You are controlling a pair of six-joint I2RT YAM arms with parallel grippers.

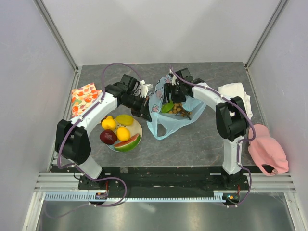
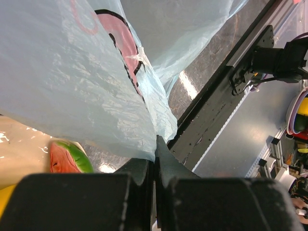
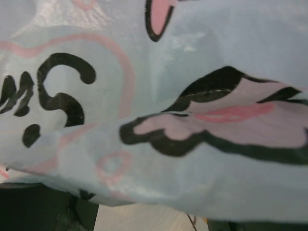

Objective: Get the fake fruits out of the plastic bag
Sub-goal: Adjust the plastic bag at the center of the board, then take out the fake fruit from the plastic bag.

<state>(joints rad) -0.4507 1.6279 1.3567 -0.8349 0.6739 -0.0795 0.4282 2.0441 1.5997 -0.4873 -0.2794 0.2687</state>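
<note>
My top camera looks down on the table [image 1: 202, 144] from behind me. Both wrist cameras face the bag [image 1: 155, 107], very close; all three share it.

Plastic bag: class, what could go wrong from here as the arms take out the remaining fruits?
1. The left gripper pinches only thin film of the plastic bag; a pull might slip or tear it.
2. Film fills the right wrist view, so the right gripper may grab plastic instead of the green fruit.
3. A dragged bag could bump the crowded plate.
</note>
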